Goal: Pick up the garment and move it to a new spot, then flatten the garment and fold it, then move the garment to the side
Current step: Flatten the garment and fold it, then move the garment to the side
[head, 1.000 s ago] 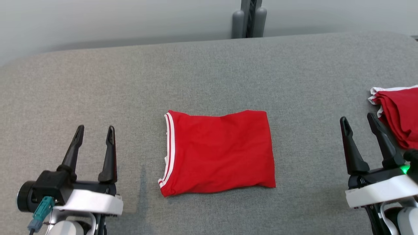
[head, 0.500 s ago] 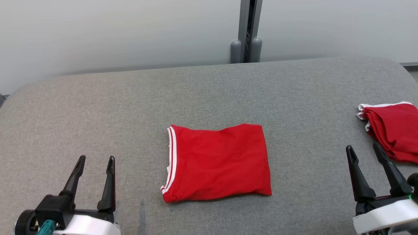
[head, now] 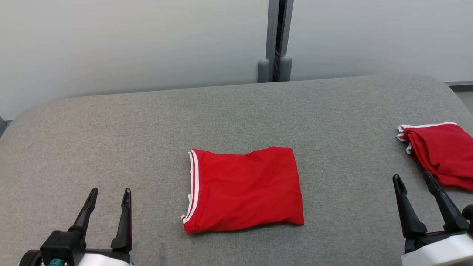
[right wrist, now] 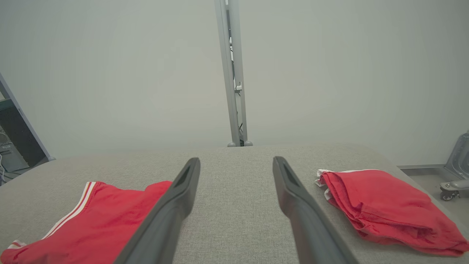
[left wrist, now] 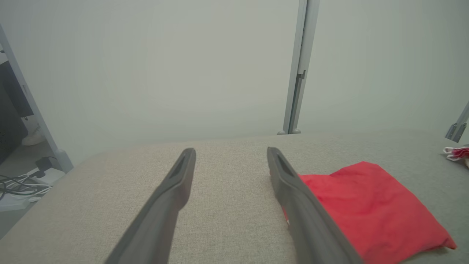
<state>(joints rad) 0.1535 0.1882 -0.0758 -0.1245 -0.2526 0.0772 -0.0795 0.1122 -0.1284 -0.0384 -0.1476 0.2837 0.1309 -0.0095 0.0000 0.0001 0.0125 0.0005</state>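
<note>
**A:** What takes up the most room?

**B:** The grey padded table [head: 236, 111], which runs from edge to edge. A pale wall [head: 129, 44] and a grey post [head: 275, 40] stand behind it.

**A:** And the garment?

**B:** The red garment [head: 244, 188] lies folded into a rectangle at the table's middle, its white-striped hem toward the left. Nothing touches it. A second red pile [head: 439, 155] sits at the right edge. It may be more than one piece, as its folds are hard to read.

**A:** The grippers?

**B:** The left gripper [head: 111, 191] hovers at the near left, well apart from the garment. The right gripper [head: 412, 176] is at the near right, close to the pile. Both have their fingers spread apart and hold nothing.
</note>
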